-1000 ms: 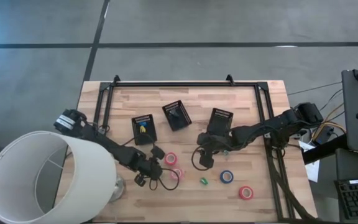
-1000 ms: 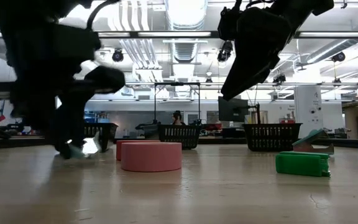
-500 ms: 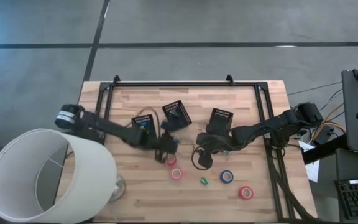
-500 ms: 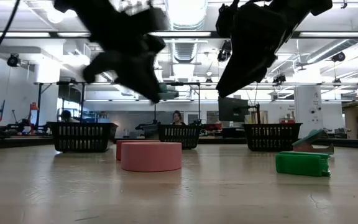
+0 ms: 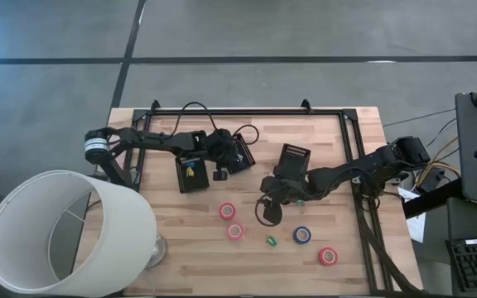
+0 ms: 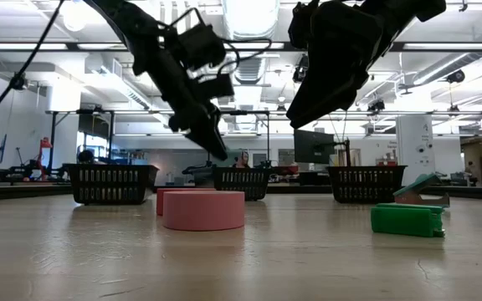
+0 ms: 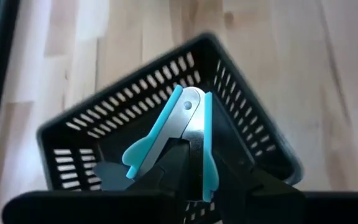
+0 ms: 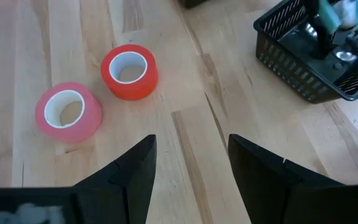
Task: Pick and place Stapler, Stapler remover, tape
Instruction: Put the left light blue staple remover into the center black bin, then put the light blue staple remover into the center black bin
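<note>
While the left gripper (image 5: pixel 222 165) hangs over the middle mesh bin (image 5: pixel 235 154) in the high view, the right gripper (image 5: pixel 267 204) waits above bare wood near two pink tape rolls (image 5: pixel 227 211); a blue roll (image 5: pixel 302 235), a red roll (image 5: pixel 328 256) and a small green stapler (image 5: pixel 272 241) lie toward the table's front. A yellow-marked item sits in the left bin (image 5: pixel 191 172).

From the low view, both arms hang clear of the tabletop, with a pink roll (image 6: pixel 203 210) and the green stapler (image 6: pixel 407 220) resting on the wood.

Through the left wrist view, the fingers (image 7: pixel 185 168) are pinched on a teal-handled staple remover (image 7: pixel 182 130), held directly above the bin's (image 7: pixel 253 137) open mouth. The remover looks light and rigid, its plastic wings likely smooth; gripping across the flat handles near the pivot seems the surest hold.

Seen from the right wrist view, the right fingers (image 8: pixel 135 168) stand spread and empty, two rolls (image 8: pixel 129 70) just ahead on the table. The tape rings look light and stiff, probably best taken across the outer wall.
</note>
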Controlling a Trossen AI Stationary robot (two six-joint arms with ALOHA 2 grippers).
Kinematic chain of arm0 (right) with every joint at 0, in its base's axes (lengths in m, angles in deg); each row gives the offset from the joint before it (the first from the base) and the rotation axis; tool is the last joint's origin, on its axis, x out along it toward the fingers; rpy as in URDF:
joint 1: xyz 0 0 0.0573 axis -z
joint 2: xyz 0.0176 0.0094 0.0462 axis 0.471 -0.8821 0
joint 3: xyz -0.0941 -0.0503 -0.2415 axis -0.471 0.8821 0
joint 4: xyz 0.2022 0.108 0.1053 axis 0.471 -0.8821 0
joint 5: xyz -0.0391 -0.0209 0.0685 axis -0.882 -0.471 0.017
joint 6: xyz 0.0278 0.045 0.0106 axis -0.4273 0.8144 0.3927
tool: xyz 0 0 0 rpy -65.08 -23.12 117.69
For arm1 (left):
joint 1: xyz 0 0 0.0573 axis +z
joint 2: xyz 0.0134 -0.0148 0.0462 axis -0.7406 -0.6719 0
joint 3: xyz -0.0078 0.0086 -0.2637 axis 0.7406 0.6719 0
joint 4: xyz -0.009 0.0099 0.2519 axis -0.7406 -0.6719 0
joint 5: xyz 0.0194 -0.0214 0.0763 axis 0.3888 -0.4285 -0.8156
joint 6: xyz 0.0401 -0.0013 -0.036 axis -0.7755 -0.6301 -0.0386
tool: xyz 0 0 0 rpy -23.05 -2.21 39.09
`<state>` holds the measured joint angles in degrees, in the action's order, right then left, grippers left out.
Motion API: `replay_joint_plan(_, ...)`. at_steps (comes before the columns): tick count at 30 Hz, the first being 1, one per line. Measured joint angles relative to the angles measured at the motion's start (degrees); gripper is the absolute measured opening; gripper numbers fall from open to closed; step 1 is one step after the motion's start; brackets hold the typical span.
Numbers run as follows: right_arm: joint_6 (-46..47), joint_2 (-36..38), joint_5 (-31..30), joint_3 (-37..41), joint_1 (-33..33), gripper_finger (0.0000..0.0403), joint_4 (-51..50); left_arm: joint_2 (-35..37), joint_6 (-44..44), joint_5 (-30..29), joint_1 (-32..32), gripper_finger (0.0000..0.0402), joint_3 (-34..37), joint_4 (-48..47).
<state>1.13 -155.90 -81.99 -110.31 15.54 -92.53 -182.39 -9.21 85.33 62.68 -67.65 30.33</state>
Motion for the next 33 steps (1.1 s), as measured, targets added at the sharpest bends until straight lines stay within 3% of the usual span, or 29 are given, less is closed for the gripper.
replay_joint_plan(10, 0.0, 0.0, 0.0, 0.0, 0.0, 0.0194, 0.1, -5.4, -2.7, -2.7, 0.0, 0.0074, -0.3, 2.6)
replay_joint_plan(20, 0.1, 0.0, 0.1, 0.0, 0.0, 0.0194, 0.2, -5.5, -3.0, -3.2, -0.1, 0.016, -2.3, 2.5)
replay_joint_plan(24, 0.0, 0.0, 0.3, 0.0, 0.0, 0.0194, -0.3, -5.1, -2.1, -3.2, -1.3, 0.0177, -3.5, 1.5)
replay_joint_plan(33, 4.6, 1.4, 2.0, -0.8, -0.5, 0.0194, -16.7, 1.0, 1.7, -3.1, -4.6, 0.0162, -4.1, -0.2)
